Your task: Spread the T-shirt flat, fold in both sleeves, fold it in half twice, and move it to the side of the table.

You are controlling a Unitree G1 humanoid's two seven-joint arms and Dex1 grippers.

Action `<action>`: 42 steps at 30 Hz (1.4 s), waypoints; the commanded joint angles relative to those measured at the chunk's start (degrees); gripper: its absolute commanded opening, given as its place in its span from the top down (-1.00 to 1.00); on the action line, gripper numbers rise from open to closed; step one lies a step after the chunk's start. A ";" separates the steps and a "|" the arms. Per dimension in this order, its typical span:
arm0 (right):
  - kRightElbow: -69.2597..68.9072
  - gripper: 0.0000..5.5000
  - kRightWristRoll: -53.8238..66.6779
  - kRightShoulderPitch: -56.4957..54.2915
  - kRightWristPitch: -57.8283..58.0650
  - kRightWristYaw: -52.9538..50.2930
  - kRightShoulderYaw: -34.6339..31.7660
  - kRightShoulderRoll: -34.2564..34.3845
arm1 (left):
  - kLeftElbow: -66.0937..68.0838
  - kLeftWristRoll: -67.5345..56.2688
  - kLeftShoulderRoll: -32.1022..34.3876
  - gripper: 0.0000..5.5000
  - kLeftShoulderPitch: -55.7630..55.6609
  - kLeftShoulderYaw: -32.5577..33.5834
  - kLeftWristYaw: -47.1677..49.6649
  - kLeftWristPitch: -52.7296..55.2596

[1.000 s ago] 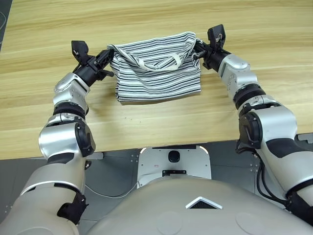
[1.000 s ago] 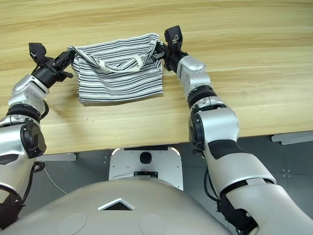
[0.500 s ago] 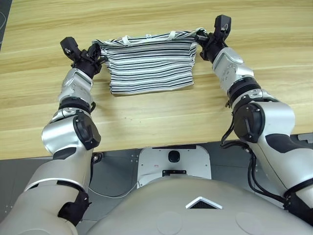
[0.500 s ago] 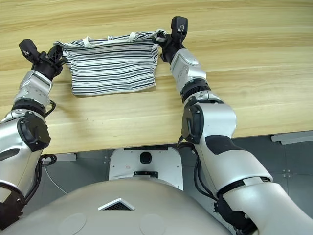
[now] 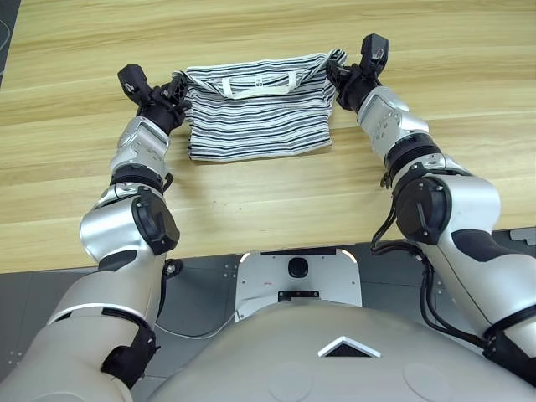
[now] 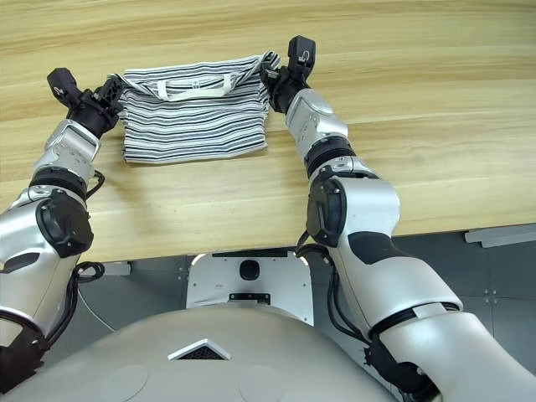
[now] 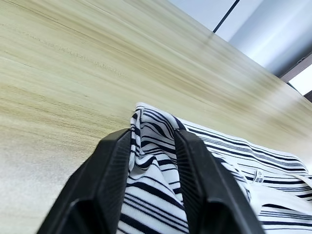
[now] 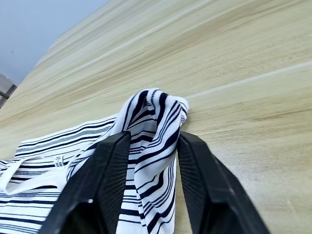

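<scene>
At the far corners of the garment, the left gripper (image 7: 153, 139) is clamped on a bunched left corner of the black-and-white striped T-shirt (image 5: 255, 117), and the right gripper (image 8: 151, 139) is likewise closed on the right corner, a fold of striped cloth pinched between its black ribbed fingers (image 8: 109, 175). Since half a second ago both grippers have drawn slightly back toward the robot and closer together, so the far edge, then pulled taut, now sags a little between them. A second ago that edge was held lifted above the rest of the cloth. The near edge has stayed where it was. The shirt lies as a folded, roughly rectangular stack in the middle of the light wooden tabletop (image 5: 251, 33), its lower layers flat. The white collar band with its small tag faces up along the far edge, and both held corners are puckered. Bare wood surrounds the shirt on all sides. Grey floor (image 5: 25, 310) shows beyond the tabletop's near edge.
</scene>
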 commanded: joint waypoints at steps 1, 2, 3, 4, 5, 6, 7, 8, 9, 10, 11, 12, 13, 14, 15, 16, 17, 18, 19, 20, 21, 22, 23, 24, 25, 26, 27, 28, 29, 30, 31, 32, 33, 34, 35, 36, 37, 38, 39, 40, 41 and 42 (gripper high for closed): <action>0.02 0.12 0.85 -0.79 -1.58 -2.83 -1.77 0.10 | -0.43 -1.01 0.44 0.12 -2.74 1.75 2.04 -0.28; -0.03 0.04 0.89 -0.77 -2.31 -3.55 -2.10 0.14 | -0.51 -0.92 0.56 0.05 -3.00 2.06 2.99 -0.58; -0.09 -0.02 1.01 -0.79 -3.09 -4.18 -2.47 0.14 | -0.59 -0.84 0.70 0.00 -3.23 2.33 4.04 -0.95; -0.19 -0.09 0.90 -0.83 -4.32 -4.87 -2.64 0.00 | -0.77 -1.05 0.94 -0.07 -3.48 2.78 5.26 -1.68; -0.35 -0.17 1.32 -0.98 -5.62 -5.62 -3.30 -0.06 | -1.03 -1.99 1.24 -0.13 -3.87 3.94 6.70 -2.86; -0.52 -0.23 1.71 -1.18 -6.96 -6.13 -3.92 -0.08 | -1.33 -3.71 1.60 -0.16 -4.50 5.81 7.94 -3.86; -0.68 -0.28 2.22 -1.36 -8.12 -6.50 -4.65 -0.03 | -1.60 -5.41 1.89 -0.16 -5.11 7.73 9.04 -4.69; -0.81 -0.35 2.78 -1.56 -9.15 -6.26 -5.25 0.12 | -1.83 -6.75 2.14 -0.16 -5.59 9.28 9.73 -5.48; -0.97 -0.39 3.11 -1.65 -10.33 -5.96 -5.54 0.33 | -2.22 -7.61 2.33 -0.16 -5.95 10.25 10.07 -6.72; -1.06 -0.48 3.14 -1.68 -11.18 -5.62 -5.60 0.49 | -2.55 -8.11 2.38 -0.16 -6.15 10.78 9.94 -7.67; -1.22 -0.55 1.97 -1.43 -12.56 -5.13 -4.44 0.67 | -3.12 -8.44 2.28 -0.16 -6.19 11.02 9.11 -8.75; -1.36 -0.65 0.28 -1.10 -13.79 -4.16 -2.68 0.82 | -3.68 -8.45 2.10 -0.16 -6.07 10.88 8.13 -9.78; -1.55 -0.72 -2.91 -0.43 -15.11 -2.41 0.72 1.00 | -4.46 -6.33 1.97 -0.16 -5.29 8.93 7.88 -12.17; -1.74 -0.72 -6.32 0.35 -16.45 -0.90 4.37 1.11 | -5.31 -4.01 1.73 -0.16 -4.38 6.71 7.44 -14.78; -1.92 -0.72 -9.11 1.02 -17.52 0.14 7.33 1.18 | -5.98 -2.28 1.46 -0.16 -3.60 4.99 6.93 -16.68; -2.15 -0.72 -12.67 1.97 -18.46 1.17 11.09 1.09 | -6.97 0.44 1.22 -0.16 -2.30 2.56 7.02 -19.46; -2.54 -0.72 -16.06 2.92 -19.42 1.60 14.66 0.90 | -8.07 1.95 0.83 -0.16 -1.05 1.12 6.98 -21.53; -3.02 -0.72 -18.87 3.78 -20.31 2.01 17.77 0.69 | -9.15 3.22 0.52 -0.16 0.15 -0.03 7.38 -23.70; -3.77 -0.72 -21.30 4.42 -21.05 2.52 20.61 0.80 | -10.71 4.60 0.10 -0.16 1.69 -1.11 8.18 -26.54; -4.52 -0.72 -22.86 4.85 -21.72 2.92 22.59 1.07 | -12.07 5.47 -0.33 -0.16 2.94 -1.80 8.87 -28.72; -5.23 -0.72 -24.10 5.11 -22.16 3.08 24.33 1.57 | -13.46 6.32 -0.82 -0.16 4.18 -2.53 9.65 -30.80; -5.79 -0.72 -25.23 5.31 -22.46 3.14 25.92 2.11 | -14.60 7.01 -1.24 -0.16 5.14 -3.18 10.26 -32.41; -6.32 -0.72 -26.43 5.58 -22.78 3.59 27.72 3.08 | -15.99 7.51 -1.89 -0.16 5.97 -3.86 10.45 -33.65; -6.66 -0.72 -27.27 5.78 -22.98 3.84 29.07 3.79 | -16.96 7.88 -2.32 -0.16 6.47 -4.48 10.59 -34.51; -6.64 -0.72 -28.64 5.93 -22.94 3.92 30.90 4.76 | -18.06 8.25 -2.75 -0.16 6.81 -5.09 10.66 -35.41; -6.48 -0.72 -30.07 6.06 -22.89 3.57 32.71 5.48 | -18.92 8.57 -3.05 -0.16 6.99 -5.59 10.81 -35.96; -6.08 -0.72 -31.97 6.16 -22.58 2.96 34.88 6.10 | -19.91 8.65 -3.42 -0.16 7.03 -6.03 10.94 -36.33; -5.73 -0.72 -33.56 6.30 -22.34 2.59 36.73 6.49 | -20.72 8.72 -3.69 -0.16 7.07 -6.41 11.09 -36.64; -5.30 -0.72 -35.60 6.62 -22.01 2.69 39.06 6.67 | -21.85 8.72 -3.98 -0.16 7.19 -6.82 11.13 -36.90; -4.90 -0.72 -37.67 7.02 -21.80 3.21 41.42 6.50 | -23.02 8.75 -4.30 -0.16 7.37 -7.21 11.24 -37.20; -4.59 -0.72 -39.08 7.42 -21.70 4.01 43.10 6.22 | -23.95 8.78 -4.52 -0.16 7.59 -7.57 11.28 -37.35; -4.28 -0.72 -40.56 7.92 -21.55 5.43 44.90 5.63 | -24.65 8.81 -4.68 -0.16 7.82 -7.90 11.30 -37.57; -4.08 -0.72 -41.78 8.31 -21.51 6.45 46.35 4.98 | -25.05 8.80 -4.74 -0.16 8.03 -8.14 11.37 -37.67; -3.90 -0.72 -43.24 8.63 -21.38 7.12 48.15 4.16 | -25.34 8.69 -4.82 -0.16 8.23 -8.27 11.43 -37.66; -3.81 -0.72 -44.66 8.90 -21.33 7.42 49.95 3.32 | -25.54 8.63 -4.89 -0.16 8.38 -8.36 11.57 -37.67; -3.83 -0.72 -45.95 9.15 -21.42 7.56 51.62 2.54 | -25.65 8.58 -4.96 -0.16 8.47 -8.45 11.72 -37.68; -4.08 -0.72 -47.31 9.71 -21.92 8.72 53.50 1.31 | -25.66 8.60 -5.09 -0.16 8.42 -8.60 11.83 -37.73; -4.51 -0.72 -48.25 10.31 -22.70 10.21 55.07 -0.06 | -25.60 8.65 -5.27 -0.16 8.28 -8.79 11.89 -37.73; -5.59 -0.72 -49.06 11.02 -24.17 12.77 56.74 -2.43 | -25.39 8.73 -5.36 -0.16 8.08 -8.97 11.93 -37.73; -7.36 -0.72 -49.89 11.58 -26.50 16.16 58.50 -5.89 | -24.98 8.74 -5.39 -0.16 7.81 -9.08 11.90 -37.72; -9.82 -0.72 -50.44 11.84 -29.59 20.05 60.06 -10.19 | -24.58 8.73 -5.31 -0.16 7.59 -9.14 11.90 -37.72; -12.26 -0.72 -50.53 11.92 -32.53 23.89 61.20 -14.16 | -24.30 8.67 -5.21 -0.16 7.43 -9.17 11.91 -37.73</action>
